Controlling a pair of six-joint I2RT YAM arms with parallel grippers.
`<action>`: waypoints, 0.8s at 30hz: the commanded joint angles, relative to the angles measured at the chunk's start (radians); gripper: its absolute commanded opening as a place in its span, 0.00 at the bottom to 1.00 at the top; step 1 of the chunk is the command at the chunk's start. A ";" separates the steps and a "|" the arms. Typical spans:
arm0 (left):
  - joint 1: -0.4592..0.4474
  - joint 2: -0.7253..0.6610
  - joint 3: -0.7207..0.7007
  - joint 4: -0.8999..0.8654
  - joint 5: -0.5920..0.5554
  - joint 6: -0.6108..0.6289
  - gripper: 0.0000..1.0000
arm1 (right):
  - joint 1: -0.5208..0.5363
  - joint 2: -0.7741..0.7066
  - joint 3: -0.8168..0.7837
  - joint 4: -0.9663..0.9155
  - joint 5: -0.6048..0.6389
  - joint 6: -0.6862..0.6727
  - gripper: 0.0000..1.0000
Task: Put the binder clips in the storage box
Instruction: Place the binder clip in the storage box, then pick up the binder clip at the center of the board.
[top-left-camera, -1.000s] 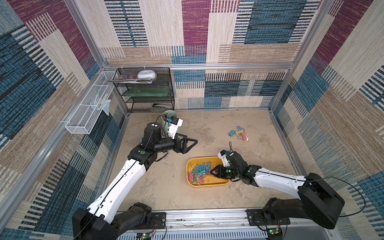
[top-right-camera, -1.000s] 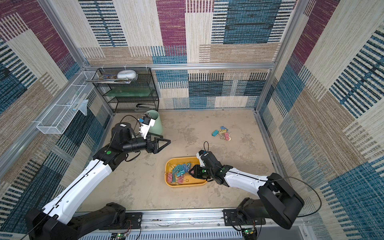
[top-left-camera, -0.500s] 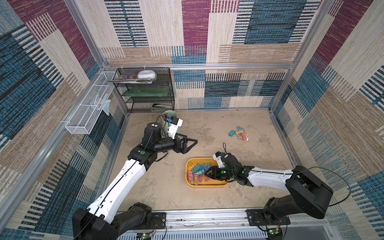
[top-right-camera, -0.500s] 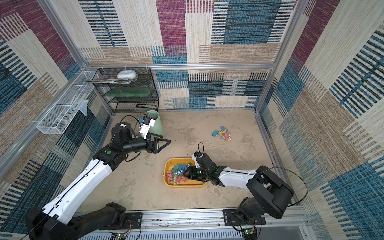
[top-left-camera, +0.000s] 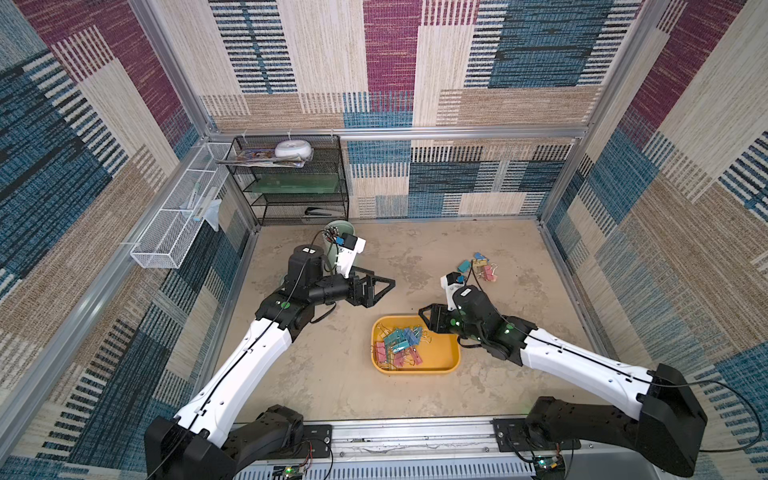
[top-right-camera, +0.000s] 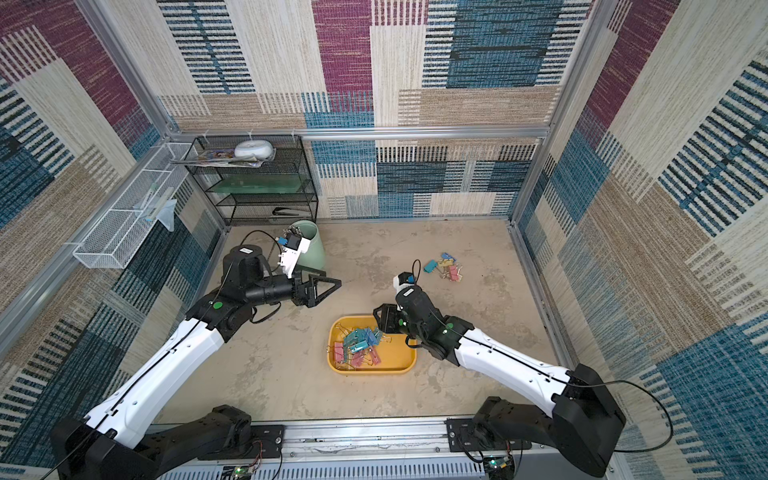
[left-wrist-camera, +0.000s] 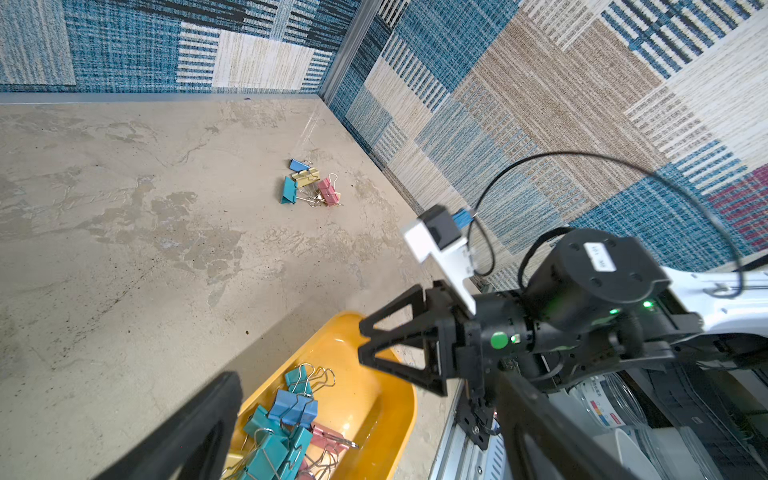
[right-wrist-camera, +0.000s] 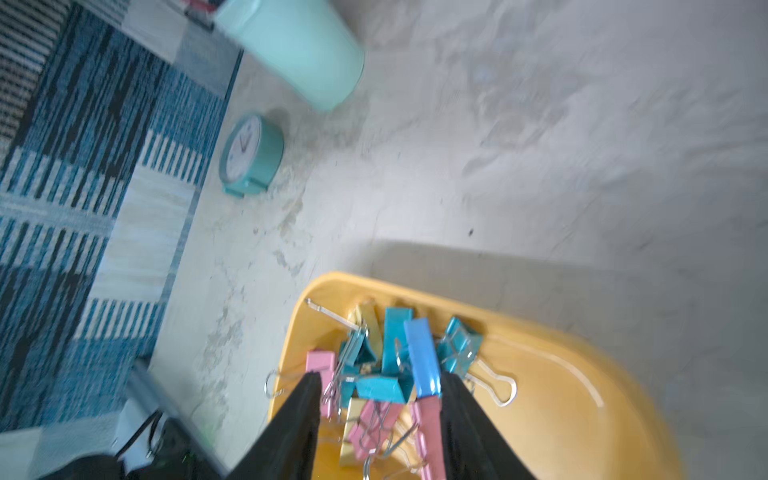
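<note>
Standing by the rig, I see the right hand (top-left-camera: 428, 319) hanging just over one long rim of the shallow yellow-orange plastic storage box (top-left-camera: 441, 353). Its two black fingers (right-wrist-camera: 299, 419) are parted about halfway and clasp nothing. In the right wrist view they straddle the top of the pile, with no grip on any piece that I can make out. Just ahead of and below those fingertips lies the heap of small binder clips (top-left-camera: 399, 345), folded metal in teal, pink, yellow and blue with thin silver wire handles. They are tangled together in the half of the box farther from that arm, and the half beneath its wrist is bare. Behind that hand, out past its wrist camera and well apart from the box, a loose cluster (top-left-camera: 478, 266) of a few more such clips rests on the mottled concrete-grey bench (top-left-camera: 415, 257). The left hand (top-left-camera: 384, 289) is held in the air over bare bench, well apart from the box. Its fingers are spread as wide as they go, empty, and point toward the right hand's side. Just behind its wrist stands a mint-green cylindrical cup (top-right-camera: 311, 249). A small round teal clock (right-wrist-camera: 249, 153) sits near the cup by the wall, far ahead of the right hand.
</note>
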 joint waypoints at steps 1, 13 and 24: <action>0.001 -0.006 0.002 0.013 -0.001 0.015 1.00 | -0.054 -0.011 0.053 -0.081 0.306 -0.150 0.51; 0.001 -0.004 0.001 0.014 -0.001 0.016 1.00 | -0.476 0.387 0.280 -0.132 0.188 -0.352 0.51; 0.001 -0.001 0.002 0.007 -0.005 0.020 0.99 | -0.504 0.696 0.495 -0.199 0.282 -0.436 0.47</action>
